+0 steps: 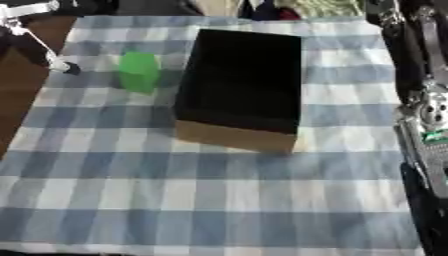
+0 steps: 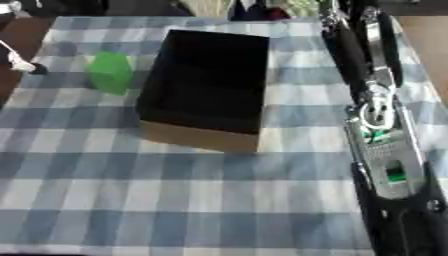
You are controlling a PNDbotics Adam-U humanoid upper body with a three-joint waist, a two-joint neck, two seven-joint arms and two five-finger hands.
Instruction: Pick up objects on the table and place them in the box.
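Observation:
A green block stands on the checked cloth just left of the box. The box is cardboard brown outside and black inside, open at the top, in the middle of the table; nothing shows inside it. My right arm runs down the right edge of the table, beside the box and apart from it. Its black fingers are raised at the upper right. At the upper left, a thin silver and black part of my left hand reaches in, a short way left of the green block and not touching it.
The blue and white checked cloth covers the table, with bare cloth in front of the box. Brown table edge shows at the left. Some coloured items lie past the far edge.

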